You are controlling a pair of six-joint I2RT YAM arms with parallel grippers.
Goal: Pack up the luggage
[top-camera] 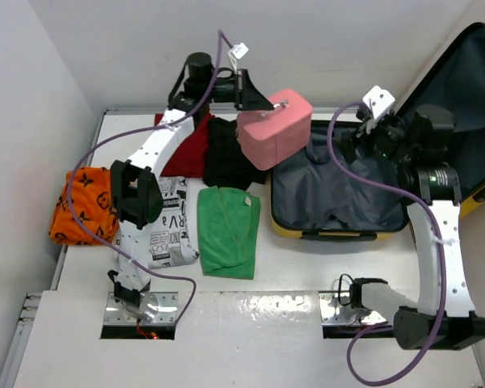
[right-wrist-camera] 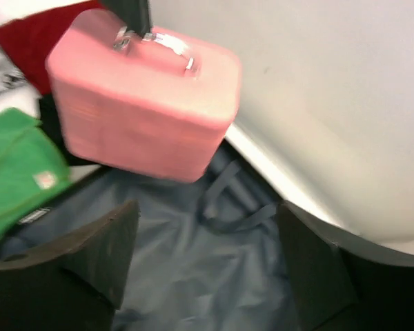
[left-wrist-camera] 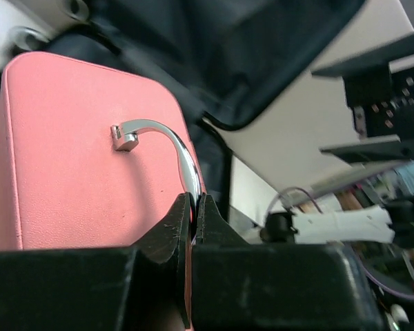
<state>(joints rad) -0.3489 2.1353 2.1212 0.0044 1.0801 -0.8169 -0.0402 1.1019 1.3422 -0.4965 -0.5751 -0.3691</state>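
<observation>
The luggage (top-camera: pixel 284 231) lies open on the counter (top-camera: pixel 323 263). Its grey lining (top-camera: pixel 339 190) is turned up and bare, and its lid stands up at its far right side. The left claw (left-wrist-camera: pixel 193 207) is clamped on the chrome handle (left-wrist-camera: pixel 167 134) of a small pink case (top-camera: pixel 275 129) and holds it in the air above the left rim of the luggage. I judge that the handle was chosen because the case itself is too wide for the jaws, and that the case hangs there to be lowered onto the lining. The right claw (right-wrist-camera: pixel 207 258) hovers over the inside of the luggage with its jaws apart and nothing between them. Perhaps it is there to steady the case, but this is only my guess. A green cloth (top-camera: pixel 226 230) and other folded clothes lie on the counter to the left of the luggage, not yet packed.

Only the left wrist view shows how narrow the grip is: the fingers (left-wrist-camera: pixel 169 231) pinch the thin bar of the handle. Only the right wrist view shows that the bottom of the case seems clear of the lining. Only the top view gives the whole luggage with its lid.
</observation>
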